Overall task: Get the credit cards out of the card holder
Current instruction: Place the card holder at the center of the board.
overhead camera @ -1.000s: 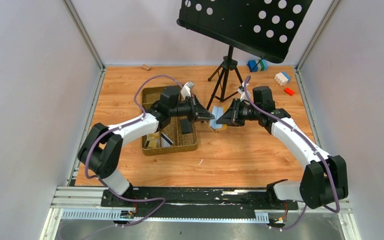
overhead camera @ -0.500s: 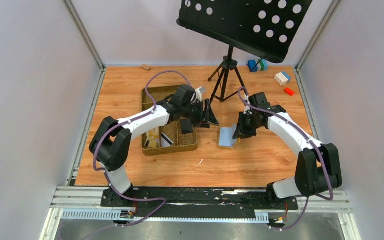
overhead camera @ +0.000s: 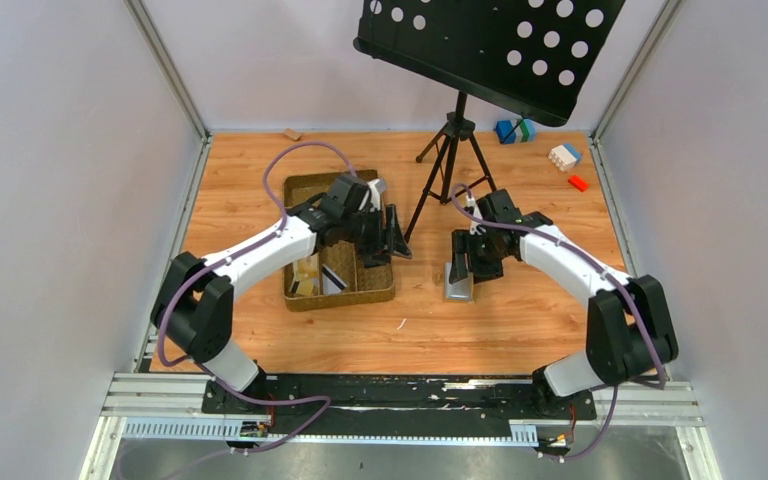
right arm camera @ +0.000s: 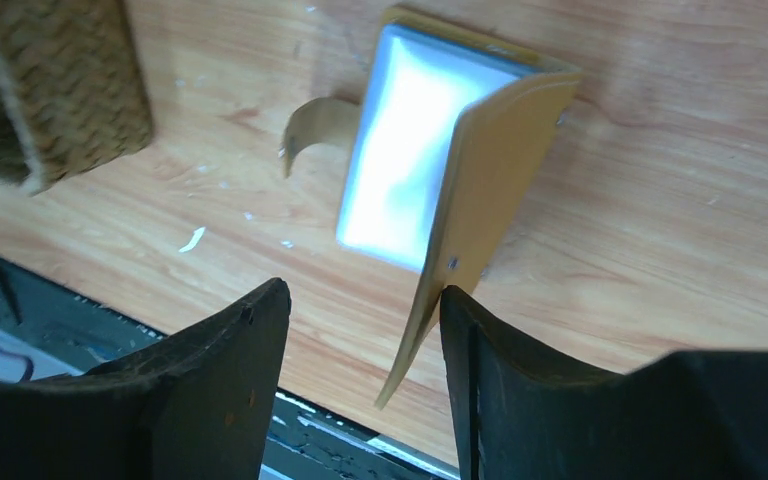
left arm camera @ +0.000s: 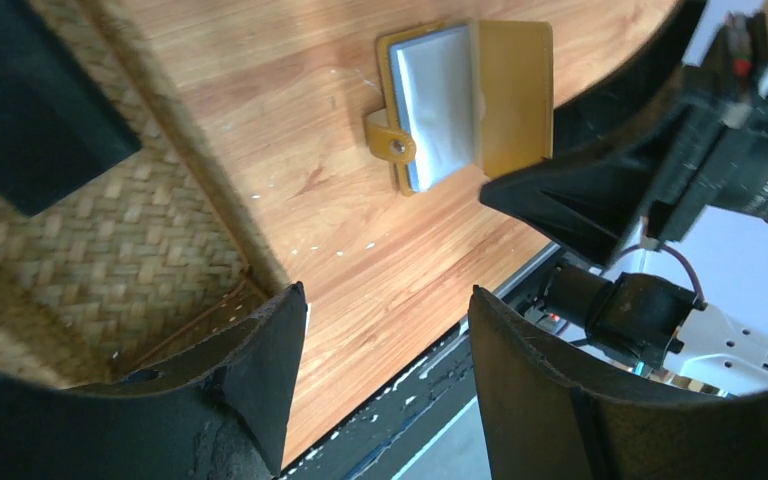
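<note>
The mustard-yellow card holder (overhead camera: 457,287) lies open on the wooden table, right of the tray, grey-blue inside up (right arm camera: 410,170). One yellow flap (right arm camera: 485,190) stands up and leans against a fingertip of my right gripper (right arm camera: 360,290), which hovers open just above it (overhead camera: 463,268). My left gripper (overhead camera: 395,235) is open and empty over the tray's right edge; the holder (left arm camera: 460,100) shows ahead of its fingers (left arm camera: 385,295). Credit cards lie in the tray: a black one (overhead camera: 372,250) (left arm camera: 30,110), a pale one with a dark stripe (overhead camera: 335,281), and tan ones (overhead camera: 305,280).
A brown woven tray (overhead camera: 305,190) sits left of centre. A black tripod (overhead camera: 447,150) carrying a perforated music-stand plate (overhead camera: 490,50) stands just behind both grippers. Toy blocks (overhead camera: 563,155) lie at the back right and a small wooden piece (overhead camera: 291,133) at the back left.
Both grippers went from shut to open. The card holder, held up between them before, now lies on the table. The left gripper drew back to the tray; the right came down over the holder.
</note>
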Motion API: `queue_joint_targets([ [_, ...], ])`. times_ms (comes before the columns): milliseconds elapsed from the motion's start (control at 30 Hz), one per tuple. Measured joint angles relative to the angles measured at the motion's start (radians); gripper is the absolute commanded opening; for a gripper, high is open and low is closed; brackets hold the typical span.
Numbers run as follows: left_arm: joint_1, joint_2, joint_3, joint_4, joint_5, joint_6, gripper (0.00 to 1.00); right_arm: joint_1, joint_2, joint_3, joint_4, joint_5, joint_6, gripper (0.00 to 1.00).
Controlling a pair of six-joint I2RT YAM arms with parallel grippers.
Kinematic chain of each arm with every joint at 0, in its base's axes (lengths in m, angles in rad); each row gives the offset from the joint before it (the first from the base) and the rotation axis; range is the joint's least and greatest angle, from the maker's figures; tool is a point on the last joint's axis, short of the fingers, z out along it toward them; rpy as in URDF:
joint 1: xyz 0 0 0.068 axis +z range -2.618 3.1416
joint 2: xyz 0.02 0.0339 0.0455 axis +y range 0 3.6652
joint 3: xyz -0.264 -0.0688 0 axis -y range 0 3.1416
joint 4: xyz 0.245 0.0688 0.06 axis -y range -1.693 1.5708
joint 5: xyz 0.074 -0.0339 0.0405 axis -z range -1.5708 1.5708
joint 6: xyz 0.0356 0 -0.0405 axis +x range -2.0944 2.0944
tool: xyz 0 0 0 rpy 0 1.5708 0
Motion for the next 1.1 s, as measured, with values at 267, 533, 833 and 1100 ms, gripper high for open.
queue_joint_targets([
  [267,0.069,-0.104,-0.076,-0.013,-0.013,-0.007,0.66,0.000,-0.154,-0.124,0.113,-0.148,0.030,0.57],
  [533,0.074,-0.150,-0.115,-0.033,-0.025,-0.014,0.65,0.000,-0.040,-0.155,0.205,-0.214,0.045,0.91],
  [833,0.088,-0.264,-0.177,-0.069,-0.067,-0.012,0.71,-0.014,0.034,-0.155,0.227,-0.225,0.044,0.90],
  [1100,0.092,-0.378,-0.180,-0.143,-0.190,0.052,1.00,-0.034,-0.042,-0.145,0.220,-0.203,0.019,0.86],
])
